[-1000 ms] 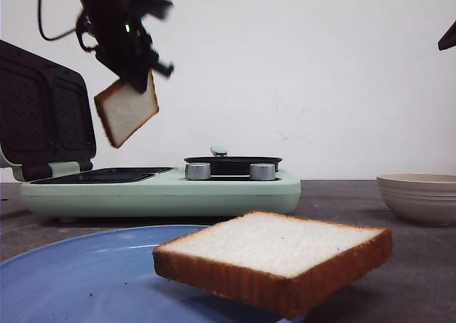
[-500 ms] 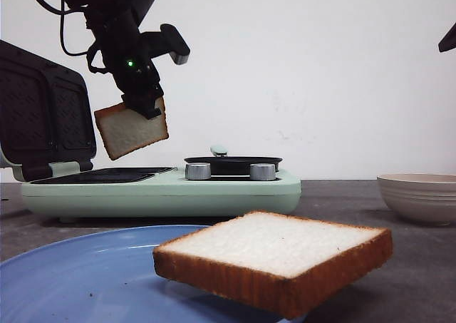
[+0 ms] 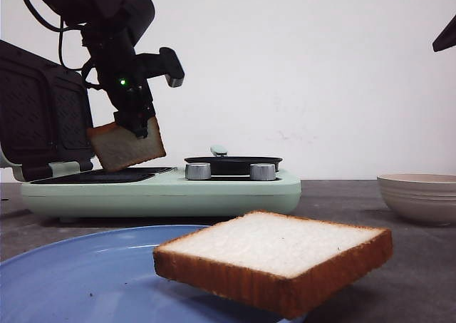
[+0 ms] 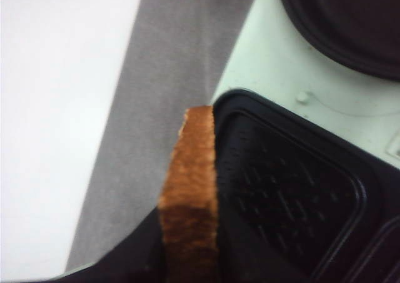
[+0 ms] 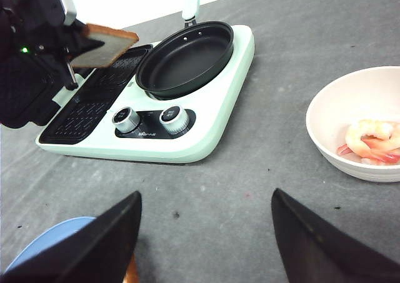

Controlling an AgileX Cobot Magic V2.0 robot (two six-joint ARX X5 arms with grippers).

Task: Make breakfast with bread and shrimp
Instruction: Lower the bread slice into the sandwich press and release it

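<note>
front view: my left gripper (image 3: 137,122) clamps a thick white bread slice with golden-brown crust (image 3: 127,146), tilted just above the mint-green breakfast maker's black grill plate (image 3: 107,175); my right gripper (image 5: 203,239) spreads wide.

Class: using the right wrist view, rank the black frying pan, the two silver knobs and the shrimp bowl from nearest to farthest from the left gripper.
From the left gripper:
1. Black frying pan, on the appliance beside the grill plate.
2. Silver knobs, on the appliance's front edge; close to the pan's rank.
3. Shrimp bowl, far across the table.
</note>
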